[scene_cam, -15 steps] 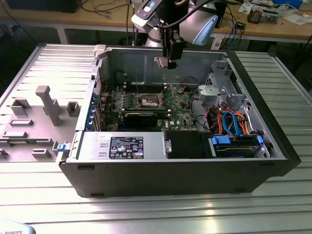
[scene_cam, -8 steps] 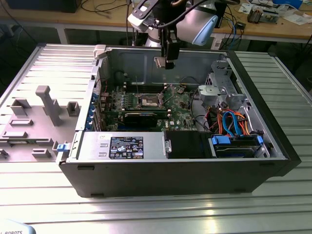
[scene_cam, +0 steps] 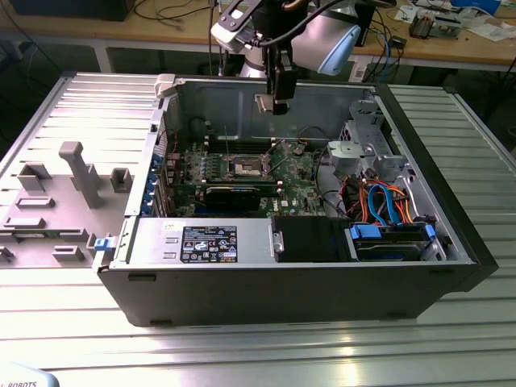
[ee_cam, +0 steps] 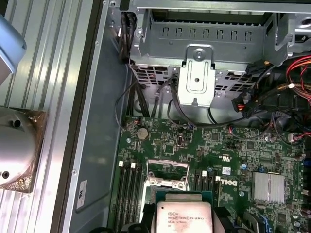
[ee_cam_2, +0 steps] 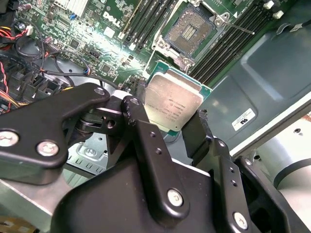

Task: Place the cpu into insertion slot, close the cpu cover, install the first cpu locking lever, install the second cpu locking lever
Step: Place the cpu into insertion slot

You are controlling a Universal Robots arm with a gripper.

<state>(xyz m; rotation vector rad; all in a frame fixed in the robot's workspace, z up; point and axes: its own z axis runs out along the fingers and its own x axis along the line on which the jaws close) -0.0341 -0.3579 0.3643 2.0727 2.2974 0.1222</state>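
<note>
Toward twelve o'clock in the exterior view, above the open computer case (scene_cam: 282, 294), the gripper (scene_cam: 280, 106) hangs with its black fingers (ee_cam_2: 146, 131) pinching the cpu (ee_cam_2: 174, 102) by two opposite edges, silvery top facing the wrist cameras. On the green motherboard (scene_cam: 298, 181) the insertion slot (ee_cam_2: 190, 28) lies uncovered, at about seven o'clock from the gripper in the exterior view, well apart from the cpu.

The arm (scene_cam: 322, 40) is showing a rounded silver-grey joint housing, with a pale blue cap (scene_cam: 343, 44) sitting at its three o'clock in the exterior view and a black cable (scene_cam: 306, 20) draping over it. The gripper (ee_cam_2: 170, 121) is wearing matte black all over: broad angular link plates (ee_cam_2: 43, 126), slim fingers (ee_cam_2: 146, 141) carrying small holes, and silver screws (ee_cam_2: 175, 196) glinting on the links.
</note>
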